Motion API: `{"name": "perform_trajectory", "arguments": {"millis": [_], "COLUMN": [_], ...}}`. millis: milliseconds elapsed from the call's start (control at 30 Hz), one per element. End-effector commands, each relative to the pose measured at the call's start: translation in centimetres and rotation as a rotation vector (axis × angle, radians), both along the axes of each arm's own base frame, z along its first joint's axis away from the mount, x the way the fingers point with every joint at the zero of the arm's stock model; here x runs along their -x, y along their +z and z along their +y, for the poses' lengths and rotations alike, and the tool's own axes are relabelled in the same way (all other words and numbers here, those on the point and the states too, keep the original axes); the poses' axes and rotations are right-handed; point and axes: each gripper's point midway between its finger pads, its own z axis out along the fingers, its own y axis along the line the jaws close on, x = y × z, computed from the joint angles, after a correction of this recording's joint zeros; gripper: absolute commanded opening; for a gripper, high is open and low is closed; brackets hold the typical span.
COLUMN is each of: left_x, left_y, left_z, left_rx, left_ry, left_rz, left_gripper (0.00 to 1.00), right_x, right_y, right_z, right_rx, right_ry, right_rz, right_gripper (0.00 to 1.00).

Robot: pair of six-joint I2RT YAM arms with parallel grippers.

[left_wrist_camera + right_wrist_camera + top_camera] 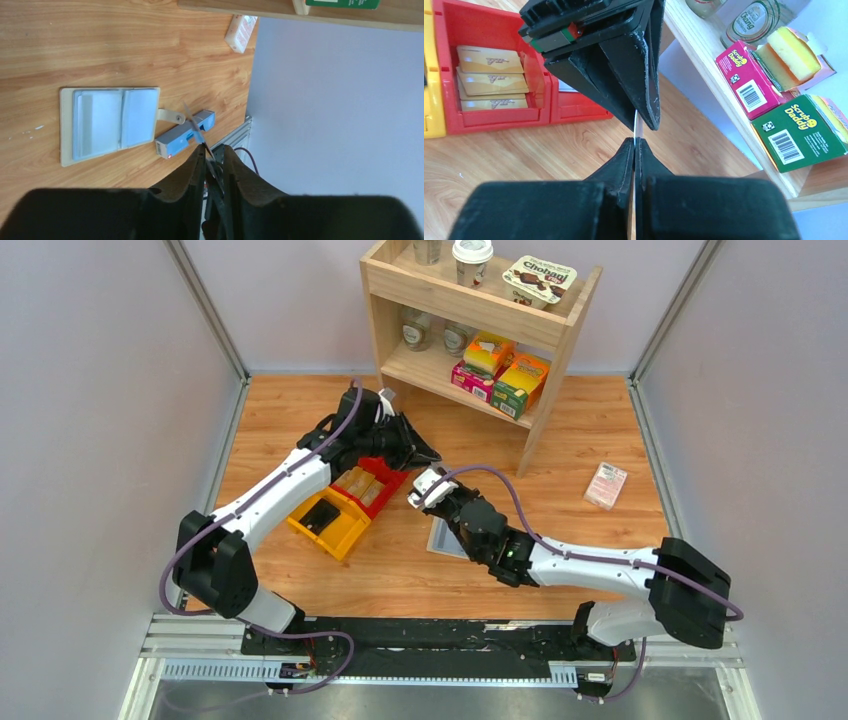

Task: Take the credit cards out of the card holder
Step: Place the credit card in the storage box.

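Nearest us, in the right wrist view, the right gripper [634, 145] is fully closed on one edge of a credit card [635, 131], which shows edge-on as a thin pale sliver. Opposite it, the left gripper [644, 120] straddles the card's far edge with its jaws narrowed to a slit. Whether its pads pinch the card yet we cannot tell.

We judge the step in hand to be a pass from right to left, with the card bound for the red bin [499, 116]. To do it well, we would have the left close squarely on the card's flat faces and hold firm before the right lets go. The left should then draw away straight, so the thin card neither twists nor slips.

The card holder [65, 127] lies opened flat on the counter [100, 40], just beside a blue box [182, 137]. Whether any card sits in its pockets we cannot tell.

By our count there are:
- one credit card held in the air
- three gold cards [491, 60] overlapping in the red bin
- one card holder
- one blue box
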Motion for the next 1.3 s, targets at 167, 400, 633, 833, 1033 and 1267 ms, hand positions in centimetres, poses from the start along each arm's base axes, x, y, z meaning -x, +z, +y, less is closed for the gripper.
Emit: {"name": "perform_trajectory", "arguments": {"millis": [167,400,633,833,1033,1267], "left_x": [-2.2,-5.7,-10.1,-13.9,-17.3,-20.3], "left_y": [1.1,-0.8,-4.4,-7.8,-11.4,-13.1], "left_z": [0.0,5.1,10.5,14.3,16.3,15.5], "left_rx": [0.021,-0.121,-0.285,-0.463,-0.554,-0.527], "left_ry": [0.000,0.139,0.315,0.479,0.591,0.624], "left_rz": [-0.125,-0.228,-0.267,-0.227,-0.161,-0.129], "left_gripper": [0.00,0.00,0.00,0.00,0.00,0.00], "right_x": [-0.8,-1.7,-1.3,-0.4,0.2,0.7], "right_y": [2.9,2.1,-1.5,-3.0,-4.2,-5.0], "right_z": [0.8,-3.2,-7.4,-8.8,-9.6,-9.5], "right_rx": [-0.109,-0.310,-0.500,-0.489,-0.489,-0.492], "right_ry": [-0.019,-0.093,-0.193,-0.246,-0.280,-0.278], "right_rz": [0.043,0.296,0.538,0.578,0.618,0.646], "right_gripper": [0.20,0.81,0.92,0.93,0.93,0.93]}}
